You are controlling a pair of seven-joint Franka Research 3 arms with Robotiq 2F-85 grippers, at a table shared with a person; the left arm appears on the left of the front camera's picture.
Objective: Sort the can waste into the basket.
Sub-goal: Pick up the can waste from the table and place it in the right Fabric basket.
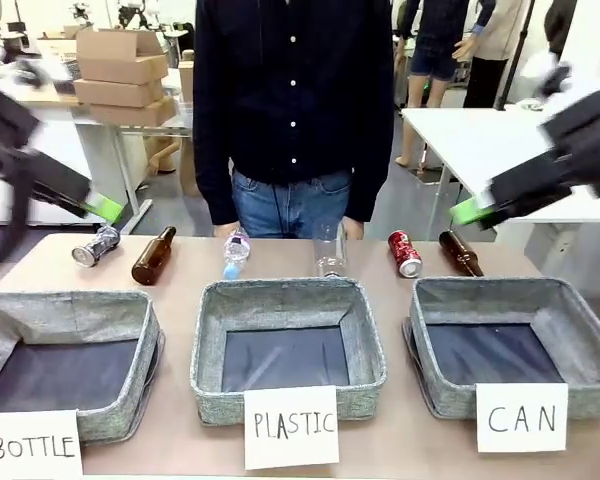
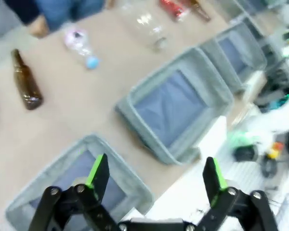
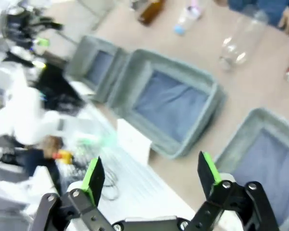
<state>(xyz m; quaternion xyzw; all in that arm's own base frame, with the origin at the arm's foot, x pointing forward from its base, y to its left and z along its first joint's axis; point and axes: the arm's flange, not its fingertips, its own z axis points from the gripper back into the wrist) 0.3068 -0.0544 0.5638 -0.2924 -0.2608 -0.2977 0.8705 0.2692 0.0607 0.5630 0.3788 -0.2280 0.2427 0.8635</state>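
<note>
Right gripper (image 3: 151, 171) and left gripper (image 2: 156, 168) both gape wide, empty. White cards (image 1: 291, 427) read "BOTTLE", "PLASTIC", "CAN". Red can (image 1: 405, 253) lies just beyond the CAN basket (image 1: 485, 288), apart from both.

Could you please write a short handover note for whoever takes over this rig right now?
Left gripper: open, empty, raised at the left of the table.
Right gripper: open, empty, raised on the right.
Red can: lying on the table behind the CAN basket.
Silver-blue can: lying at the row's far left.
Done: nothing; the basket holds no can.
Left: both cans into it.
</note>
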